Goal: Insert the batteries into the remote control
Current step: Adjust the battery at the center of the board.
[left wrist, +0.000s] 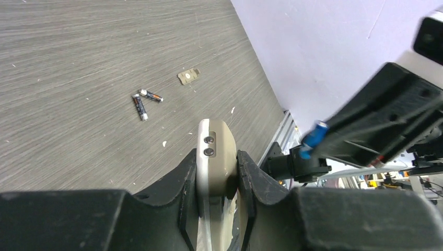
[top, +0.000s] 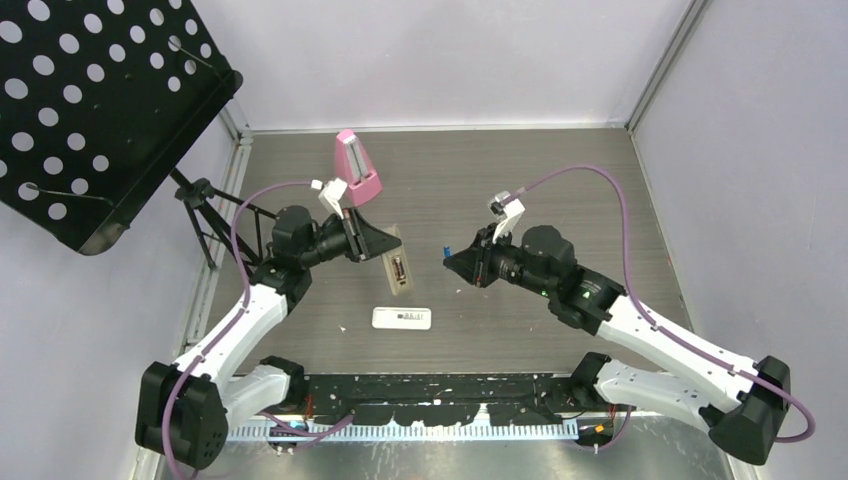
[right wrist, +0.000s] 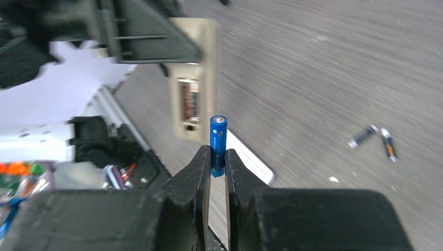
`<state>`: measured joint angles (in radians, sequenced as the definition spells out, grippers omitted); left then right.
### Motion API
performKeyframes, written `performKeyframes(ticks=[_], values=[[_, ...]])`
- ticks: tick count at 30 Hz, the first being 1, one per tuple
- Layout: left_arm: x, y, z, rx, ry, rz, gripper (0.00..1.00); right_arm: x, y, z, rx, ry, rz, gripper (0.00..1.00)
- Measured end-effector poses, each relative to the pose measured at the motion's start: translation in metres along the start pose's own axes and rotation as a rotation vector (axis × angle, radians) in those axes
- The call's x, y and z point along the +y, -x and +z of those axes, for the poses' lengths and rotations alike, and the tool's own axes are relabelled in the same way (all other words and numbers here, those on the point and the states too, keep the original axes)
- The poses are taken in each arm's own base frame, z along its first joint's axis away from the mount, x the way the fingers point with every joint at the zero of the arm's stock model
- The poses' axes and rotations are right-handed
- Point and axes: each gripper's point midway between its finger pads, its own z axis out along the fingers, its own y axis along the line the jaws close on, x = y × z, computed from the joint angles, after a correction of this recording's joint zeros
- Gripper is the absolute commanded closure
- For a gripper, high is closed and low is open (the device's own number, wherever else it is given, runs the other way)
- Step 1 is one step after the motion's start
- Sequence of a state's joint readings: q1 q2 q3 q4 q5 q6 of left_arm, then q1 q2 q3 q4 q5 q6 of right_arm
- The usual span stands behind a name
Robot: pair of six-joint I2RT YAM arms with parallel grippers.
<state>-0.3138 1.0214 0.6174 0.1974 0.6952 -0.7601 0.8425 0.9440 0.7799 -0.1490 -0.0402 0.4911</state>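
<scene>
My left gripper [left wrist: 217, 157] is shut on the end of a beige remote control [left wrist: 215, 142] and holds it up off the table [top: 398, 262]. Its open battery compartment [right wrist: 189, 102] faces my right gripper and shows one dark cell inside. My right gripper [right wrist: 218, 154] is shut on a bright blue battery [right wrist: 218, 137], which stands upright between the fingertips a short way right of the remote [top: 449, 250]. Two dark batteries [left wrist: 140, 106] [left wrist: 151, 95] lie side by side on the table, also seen from the right wrist [right wrist: 362, 137].
A white remote [top: 401, 318] lies on the table below the two grippers. A small beige battery cover [left wrist: 188, 76] lies near the dark batteries. A pink metronome-like object [top: 355, 165] stands at the back, and a black perforated music stand [top: 95, 110] overhangs the left side.
</scene>
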Motion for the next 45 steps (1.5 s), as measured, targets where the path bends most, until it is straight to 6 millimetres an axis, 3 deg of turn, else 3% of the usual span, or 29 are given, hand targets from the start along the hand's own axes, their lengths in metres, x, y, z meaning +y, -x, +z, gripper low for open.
performKeyframes(ticks=[6,11,18,25,33,38,40,45], values=[[-0.005,0.002,0.005,0.006,-0.04,-0.025,1.0,0.053,0.021,-0.019,-0.085,0.288,-0.081,0.99],[-0.016,0.005,0.007,0.008,-0.105,-0.024,1.0,0.077,0.027,-0.028,-0.125,0.434,-0.146,0.99],[-0.026,0.008,0.007,0.012,-0.161,-0.02,1.0,0.09,0.017,-0.027,-0.157,0.516,-0.288,0.99],[-0.028,0.006,0.007,0.025,-0.174,-0.039,1.0,0.085,0.01,-0.016,-0.159,0.482,-0.356,0.99],[-0.032,0.006,0.009,0.04,-0.195,-0.093,1.0,0.06,0.03,-0.005,-0.163,0.267,-0.263,0.99],[-0.028,0.009,0.01,0.02,-0.177,-0.084,1.0,0.014,0.057,0.011,-0.136,-0.127,-0.006,1.0],[-0.025,0.011,0.011,0.008,-0.164,-0.073,1.0,-0.014,0.046,0.018,-0.104,-0.294,0.117,1.0],[-0.021,0.012,0.013,-0.004,-0.146,-0.063,1.0,-0.089,-0.035,0.025,0.076,-0.686,0.308,1.0]])
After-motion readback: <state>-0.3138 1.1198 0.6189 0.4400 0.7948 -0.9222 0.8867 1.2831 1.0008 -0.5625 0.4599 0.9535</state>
